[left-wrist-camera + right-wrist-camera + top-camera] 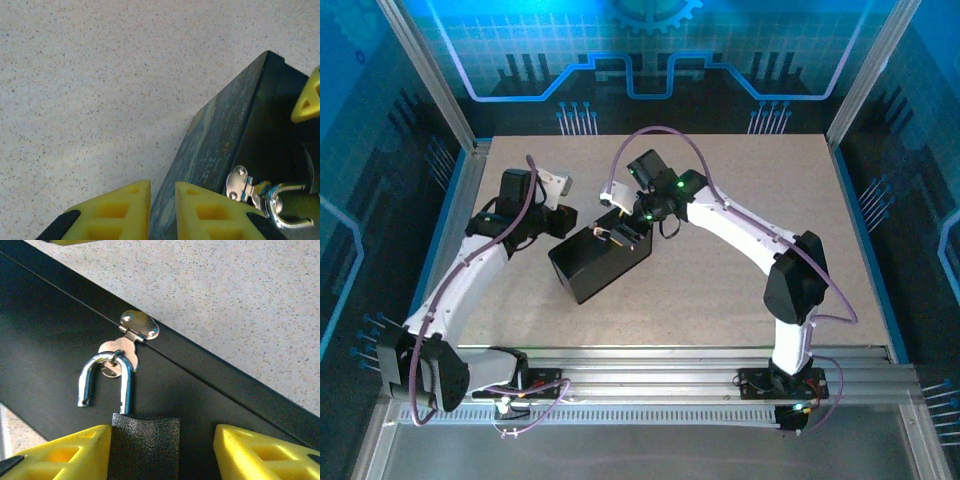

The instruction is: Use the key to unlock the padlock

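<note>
The dark textured padlock (pixel 145 445) hangs from the silver hasp (pixel 139 326) on the front of the black box (pixel 50 340). Its shiny shackle (pixel 107 375) is sprung open, with one end free and the other still in the body. My right gripper (pixel 162 440) is open around the padlock body: the left finger (pixel 65 455) rests against it and the right finger (pixel 265 455) stands clear. My left gripper (pixel 162 187) hovers over the box's swirl-painted lid edge (pixel 220 135), its fingers a narrow gap apart with nothing between them. The key is hidden.
The box (pixel 600 262) lies at an angle in the middle of the speckled table (pixel 770 200), between both arms. From the left wrist I see the hasp (pixel 240 182), the shackle (pixel 285 210) and a yellow finger of the right gripper (pixel 307 100).
</note>
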Tool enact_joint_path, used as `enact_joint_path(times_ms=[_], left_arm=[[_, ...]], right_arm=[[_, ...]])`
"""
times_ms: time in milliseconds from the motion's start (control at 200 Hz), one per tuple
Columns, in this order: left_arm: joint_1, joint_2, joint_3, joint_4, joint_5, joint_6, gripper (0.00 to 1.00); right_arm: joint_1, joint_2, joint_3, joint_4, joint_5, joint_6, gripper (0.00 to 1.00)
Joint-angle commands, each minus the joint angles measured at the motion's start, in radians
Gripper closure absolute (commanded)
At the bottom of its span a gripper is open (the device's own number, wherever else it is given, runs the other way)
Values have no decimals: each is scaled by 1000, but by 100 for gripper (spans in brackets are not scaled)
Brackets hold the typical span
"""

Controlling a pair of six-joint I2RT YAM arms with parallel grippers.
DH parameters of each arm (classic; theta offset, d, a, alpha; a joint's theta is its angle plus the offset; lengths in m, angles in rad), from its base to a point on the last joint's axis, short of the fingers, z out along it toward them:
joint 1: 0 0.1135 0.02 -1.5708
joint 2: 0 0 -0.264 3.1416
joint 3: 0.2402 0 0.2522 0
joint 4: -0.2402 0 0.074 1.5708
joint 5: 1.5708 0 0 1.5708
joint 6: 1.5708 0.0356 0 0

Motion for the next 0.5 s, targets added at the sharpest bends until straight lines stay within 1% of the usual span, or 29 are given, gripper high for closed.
enact_joint_path(times_ms=[0, 70, 190, 345, 495], left_arm=[[6, -14, -31, -45, 5, -26, 81], [7, -11, -33, -51, 10, -23, 82], [7, -5, -26, -81, 19, -26, 82], [5, -8, -17, -142, 33, -21, 83], [3, 3, 11, -204, 106, -10, 84]], right_arm=[[9, 32, 28, -47, 48, -52, 44], [12, 50, 43, -66, 44, -59, 48], [13, 68, 56, -79, 32, -47, 59], [-1, 77, 65, -65, 5, 37, 81], [-32, 77, 81, -36, -19, 125, 90]])
